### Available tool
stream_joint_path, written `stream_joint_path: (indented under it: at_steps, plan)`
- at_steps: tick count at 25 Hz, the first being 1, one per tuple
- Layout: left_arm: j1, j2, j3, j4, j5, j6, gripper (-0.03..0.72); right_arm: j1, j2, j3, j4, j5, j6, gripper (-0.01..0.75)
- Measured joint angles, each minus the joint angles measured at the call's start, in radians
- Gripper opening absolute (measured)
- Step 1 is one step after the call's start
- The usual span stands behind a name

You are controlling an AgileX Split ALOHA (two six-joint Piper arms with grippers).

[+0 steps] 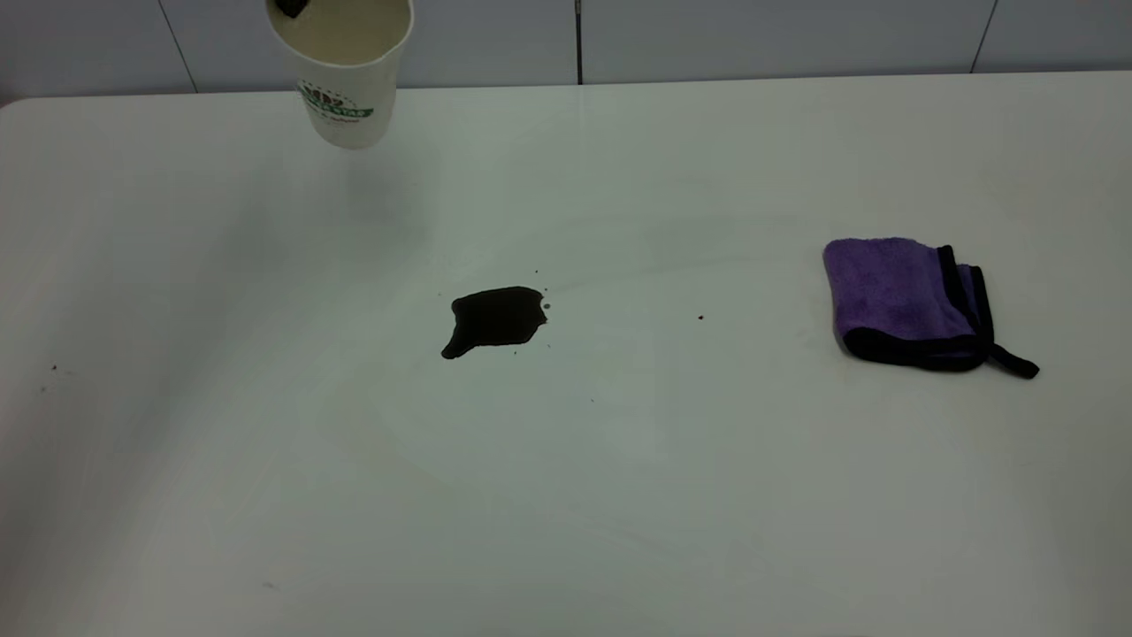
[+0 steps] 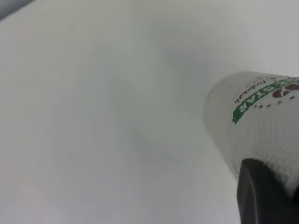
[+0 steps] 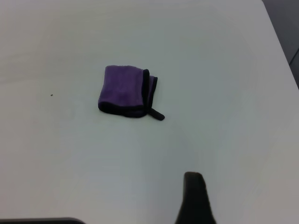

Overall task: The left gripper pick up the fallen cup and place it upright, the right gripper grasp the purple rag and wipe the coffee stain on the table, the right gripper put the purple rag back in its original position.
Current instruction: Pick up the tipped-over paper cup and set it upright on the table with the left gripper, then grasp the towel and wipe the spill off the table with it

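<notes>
The cup [image 1: 343,75] hangs upright above the table [image 1: 265,495] at the far left, mouth up, tan-stained inside. My left gripper [image 2: 280,186] is shut on it; one black fingertip [image 1: 288,7] shows inside the rim, and a finger [image 2: 261,196] presses the cup wall [image 2: 252,116]. The coffee stain [image 1: 495,318] lies mid-table with tiny specks around it. The purple rag [image 1: 911,301] lies folded at the right, also in the right wrist view [image 3: 127,91]. My right gripper [image 3: 140,212] hovers high, well short of the rag, empty; one finger [image 3: 194,196] shows.
A grey wall [image 1: 707,35] runs behind the table's far edge. The table's right edge [image 3: 280,46] lies beyond the rag. A lone dark speck [image 1: 700,317] sits between stain and rag.
</notes>
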Motion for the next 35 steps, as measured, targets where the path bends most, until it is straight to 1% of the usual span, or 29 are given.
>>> stream_joint_path:
  at_steps: [3, 5, 7, 10, 14, 18, 21, 24, 27, 28, 31, 33, 34, 35]
  plan:
    - [0.064, 0.01, 0.0, -0.222, -0.003, 0.127, 0.007, 0.0, 0.0, 0.0, 0.0, 0.0, 0.0, 0.592]
    - [0.105, 0.02, 0.0, -0.335, -0.008, 0.194, 0.007, 0.0, 0.0, 0.0, 0.0, 0.0, 0.0, 0.592]
    - [0.15, 0.041, 0.0, -0.431, -0.008, 0.231, 0.007, 0.0, 0.0, 0.0, 0.0, 0.0, 0.0, 0.592]
    - [0.205, 0.084, 0.0, -0.523, -0.006, 0.268, 0.007, 0.0, 0.0, 0.0, 0.0, 0.0, 0.0, 0.592]
    - [0.247, 0.141, 0.0, -0.571, -0.005, 0.285, 0.008, 0.0, 0.0, 0.0, 0.0, 0.0, 0.0, 0.592]
    - [0.256, 0.179, 0.0, -0.577, -0.002, 0.286, 0.019, 0.0, 0.0, 0.0, 0.0, 0.0, 0.0, 0.592]
    - [0.257, 0.206, 0.0, -0.581, -0.013, 0.285, 0.047, 0.0, 0.0, 0.0, 0.0, 0.0, 0.0, 0.592]
    - [0.257, 0.223, 0.0, -0.594, -0.02, 0.284, 0.098, 0.0, 0.0, 0.0, 0.0, 0.0, 0.0, 0.59]
    - [0.257, 0.228, 0.0, -0.605, -0.027, 0.288, 0.195, 0.0, 0.0, 0.0, 0.0, 0.0, 0.0, 0.59]
    - [0.257, 0.227, 0.0, -0.608, -0.03, 0.293, 0.247, 0.0, 0.0, 0.0, 0.0, 0.0, 0.0, 0.59]
    - [0.257, 0.199, 0.0, -0.608, -0.028, 0.299, 0.443, 0.0, 0.0, 0.0, 0.0, 0.0, 0.0, 0.59]
    - [0.257, 0.157, 0.0, -0.603, -0.01, 0.301, 0.6, 0.0, 0.0, 0.0, 0.0, 0.0, 0.0, 0.588]
    - [0.257, 0.129, 0.0, -0.601, 0.0, 0.302, 0.659, 0.0, 0.0, 0.0, 0.0, 0.0, 0.0, 0.588]
    - [0.257, 0.096, 0.0, -0.6, 0.016, 0.305, 0.689, 0.0, 0.0, 0.0, 0.0, 0.0, 0.0, 0.588]
